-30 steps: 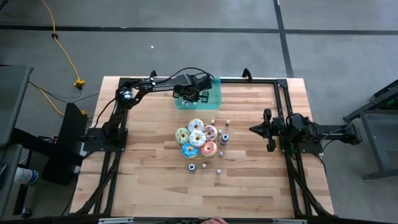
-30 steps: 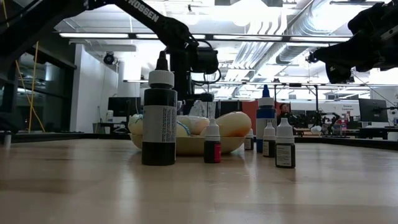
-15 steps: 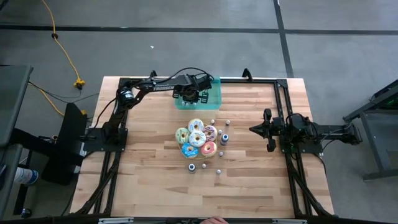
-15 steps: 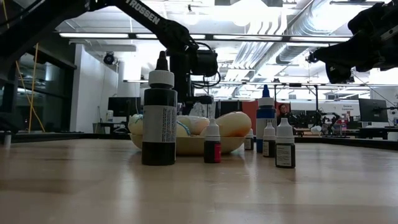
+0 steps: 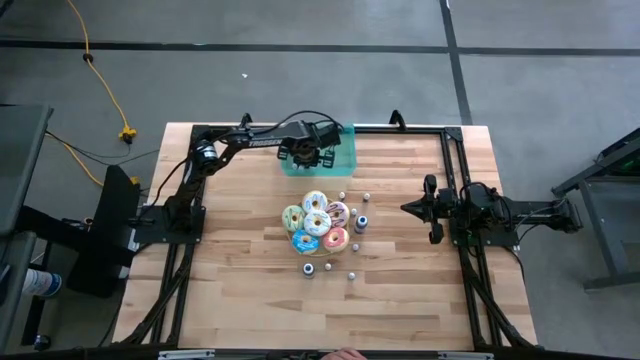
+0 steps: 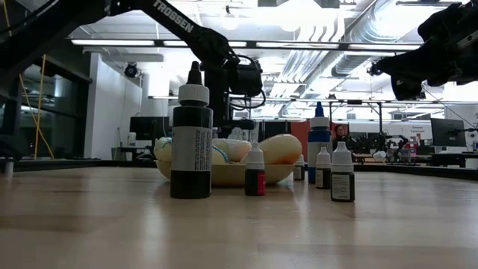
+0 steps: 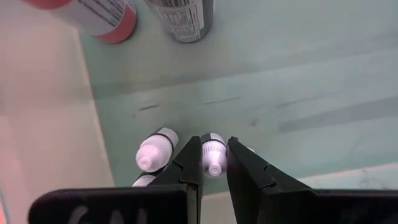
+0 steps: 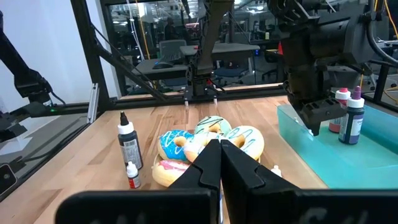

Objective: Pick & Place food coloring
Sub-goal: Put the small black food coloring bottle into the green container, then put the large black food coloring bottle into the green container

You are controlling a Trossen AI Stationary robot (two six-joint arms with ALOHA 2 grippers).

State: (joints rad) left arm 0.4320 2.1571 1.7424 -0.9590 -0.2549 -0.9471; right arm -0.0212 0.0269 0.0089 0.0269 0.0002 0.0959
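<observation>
My left gripper (image 5: 318, 152) is down in the translucent teal tray (image 5: 346, 162) at the table's far edge, shut on a tiny white-capped food coloring bottle (image 7: 213, 154). Another small white-capped bottle (image 7: 155, 151) is beside it, and two bigger bottles, red (image 7: 102, 18) and dark (image 7: 183, 15), stand on the tray floor. More bottles stand on the table around the donuts (image 5: 317, 222): a blue one (image 5: 362, 222) and small ones (image 5: 309, 268) (image 5: 352, 274). My right gripper (image 5: 405, 208) waits shut, right of the donuts. My left gripper pinches the tiny bottle by its white cap (image 7: 213, 149) between the two fingers (image 7: 189, 158), coming from above and pointing down into the tray. The bottle's nozzle points up. Whether its base rests on the tray floor is hidden by the bottle itself.
The donut pile (image 8: 211, 140) sits mid-table with bottles close around it, among them a tall dark one (image 6: 191, 142) near the near edge. Black frame rails (image 5: 455, 170) run along the table's sides. Bare wood lies left of the donuts and toward the near edge.
My left arm has shifted slightly over the teal tray, with its gripper staying inside it. The right arm, the donuts and the bottles on the table have kept still.
</observation>
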